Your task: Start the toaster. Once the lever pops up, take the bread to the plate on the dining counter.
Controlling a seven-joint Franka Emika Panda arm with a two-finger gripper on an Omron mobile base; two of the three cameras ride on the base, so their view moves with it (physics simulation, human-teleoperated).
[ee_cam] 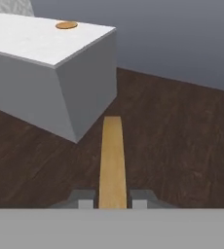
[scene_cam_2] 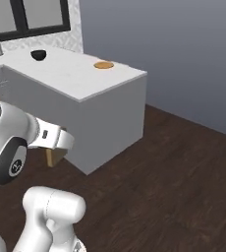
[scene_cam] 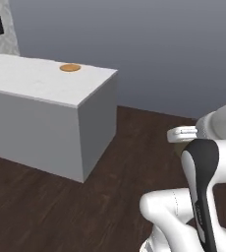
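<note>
Claw: pinching the bread edge-on, slice's long axis running straight ahead from the fingertips. Plate: flat on the dining counter, near its far edge, well apart from the claw, ahead, to the left and higher. Judgement: carry up and leftward over the counter's corner.

Flat even rendered light, soft focus, faint shading, no glare
</note>
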